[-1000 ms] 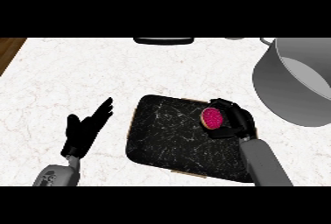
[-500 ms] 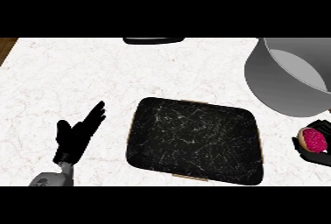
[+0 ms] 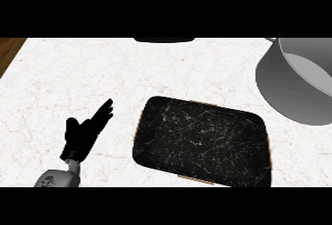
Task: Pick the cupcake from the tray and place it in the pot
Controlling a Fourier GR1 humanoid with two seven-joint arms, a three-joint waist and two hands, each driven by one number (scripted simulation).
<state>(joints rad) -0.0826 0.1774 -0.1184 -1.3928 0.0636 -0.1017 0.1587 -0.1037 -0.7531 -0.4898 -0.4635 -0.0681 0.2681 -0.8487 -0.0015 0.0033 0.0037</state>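
Left hand: left hand (image 3: 88, 134) rests at the view's lower left on the white bench (image 3: 77, 74), fingers straight and spread, pointing up and to the right, holding nothing; it lies just beside the tray's left edge but apart from it.
Right hand: shows nowhere in the head view, so whether it is spread or curled cannot be told.
Tray: black marbled tray (image 3: 202, 140) sits low and centre on the bench, slightly rotated, its top bare of anything.
Cupcake: not visible anywhere; it is not on the tray, not on the open bench, and not seen in the part of the pot that shows. Most likely it is out of frame, but that is only a judgement.
Pot: grey pot (image 3: 295, 83) stands at the upper right, near the tray's far right corner, its mouth open upward and its pale inside partly showing.
Risk: with the cupcake out of sight, the carry to the pot cannot be checked; if it arrives low it could catch the tall near wall or rim of the pot and tip or smear.
Risk, second: a release off-centre could land it on the rim or outside the pot on the bench.
Hidden: the pot's right side is cut off by the frame edge, and its floor is only partly seen.
Hard to tell: a dark object (image 3: 164, 39) at the top edge is cropped and cannot be identified.
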